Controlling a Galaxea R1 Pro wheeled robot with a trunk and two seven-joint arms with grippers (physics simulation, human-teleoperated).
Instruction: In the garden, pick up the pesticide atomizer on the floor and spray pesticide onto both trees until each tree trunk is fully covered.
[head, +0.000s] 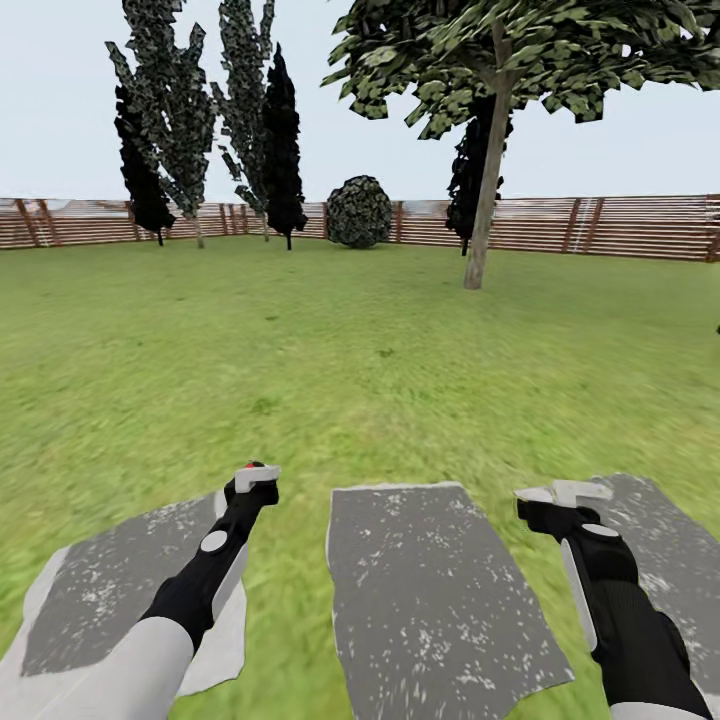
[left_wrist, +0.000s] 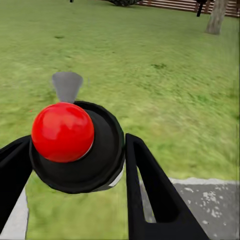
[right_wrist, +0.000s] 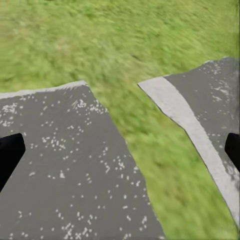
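My left gripper (head: 255, 485) is shut on the pesticide atomizer (left_wrist: 75, 165), a black body with a red round cap and a grey nozzle pointing forward over the floor (head: 330, 360) of green grass. In the head view the atomizer (head: 252, 470) shows as a red spot and a grey tip at the gripper's end. One tree (head: 520, 50) stands far ahead to the right, with its grey-brown tree trunk (head: 485, 200) bare; the same tree trunk (left_wrist: 217, 17) appears in the left wrist view. My right gripper (head: 565, 495) is open and holds nothing, its fingers (right_wrist: 10, 155) wide apart above paving.
Grey speckled paving slabs (head: 430, 590) lie under both arms with grass strips between them. Dark cypresses (head: 280, 140) and a round bush (head: 360, 212) stand at the back before the brown slat fence (head: 620, 225). Wide lawn stretches between me and the tree.
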